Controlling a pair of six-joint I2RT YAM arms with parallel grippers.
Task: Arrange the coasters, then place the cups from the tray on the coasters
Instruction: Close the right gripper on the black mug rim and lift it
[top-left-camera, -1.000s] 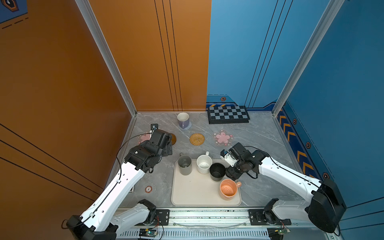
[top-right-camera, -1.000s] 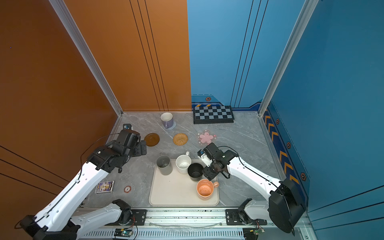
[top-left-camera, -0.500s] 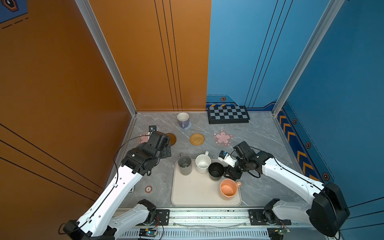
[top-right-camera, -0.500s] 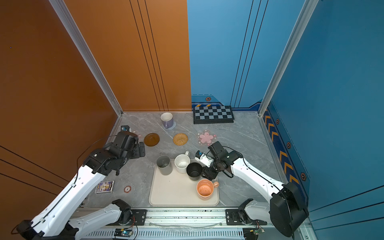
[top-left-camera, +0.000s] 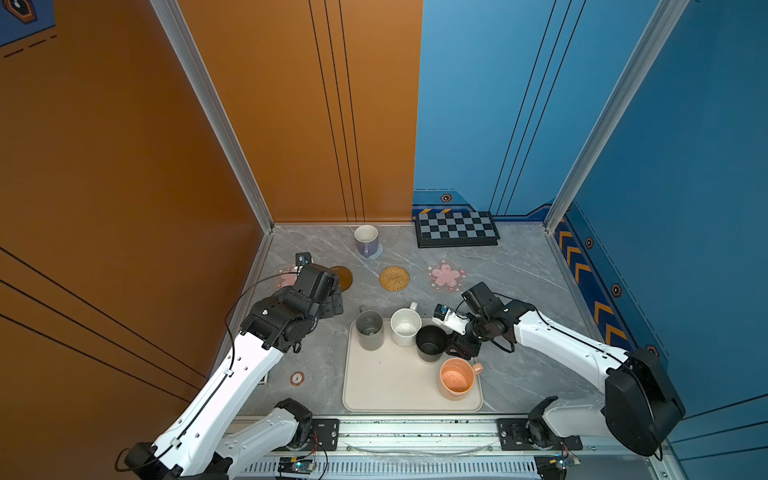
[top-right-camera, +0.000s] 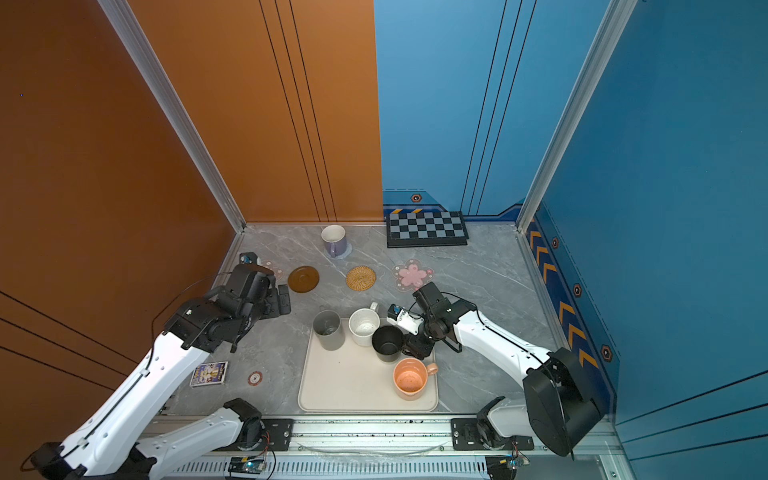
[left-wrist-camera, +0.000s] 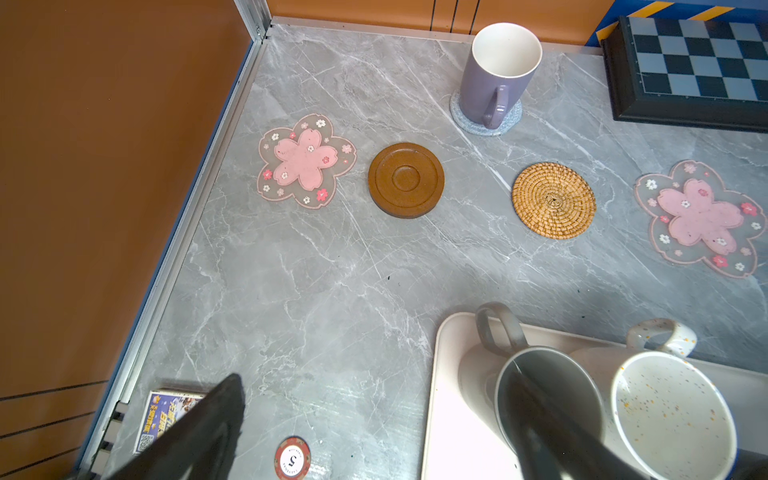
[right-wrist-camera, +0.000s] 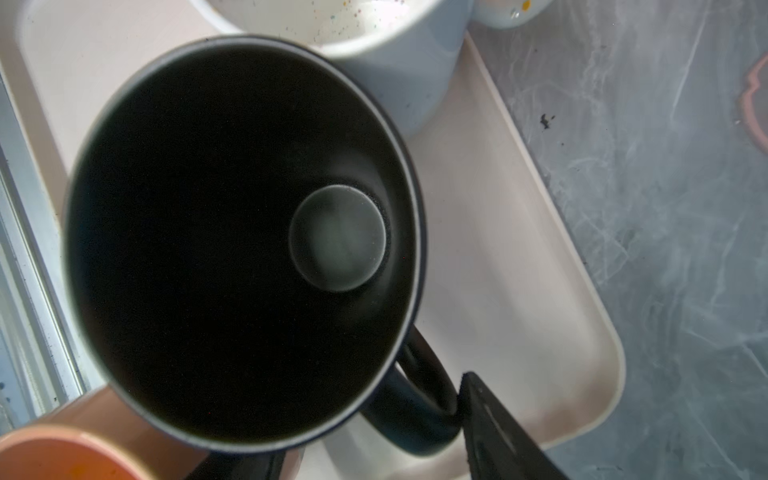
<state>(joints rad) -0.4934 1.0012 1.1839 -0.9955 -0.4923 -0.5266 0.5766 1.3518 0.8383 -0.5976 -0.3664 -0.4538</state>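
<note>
The cream tray (top-left-camera: 395, 390) holds a grey cup (top-left-camera: 369, 330), a speckled white cup (top-left-camera: 405, 327), a black cup (top-left-camera: 431, 343) and a peach cup (top-left-camera: 456, 378). My right gripper (right-wrist-camera: 361, 432) is open astride the black cup's handle (right-wrist-camera: 419, 399); one of its fingers (right-wrist-camera: 498, 424) touches the handle. A lavender cup (top-left-camera: 366, 241) stands on the grey-blue coaster (left-wrist-camera: 461, 118). Bare coasters lie in a row: pink flower (left-wrist-camera: 306, 162), brown disc (left-wrist-camera: 406, 180), rattan (left-wrist-camera: 553, 200), pink flower (left-wrist-camera: 702, 216). My left gripper (left-wrist-camera: 374, 374) hangs open and empty left of the tray.
A chequered board (top-left-camera: 457, 228) lies against the back wall. A red-and-white chip (top-right-camera: 254, 377) and a small printed card box (top-right-camera: 209, 373) lie front left. Walls close in the left, back and right sides; the arm rail runs along the front.
My right gripper has edged in toward the black cup's handle and its jaws have narrowed a little. The left arm has barely shifted. The black and white cups have shifted slightly left.
</note>
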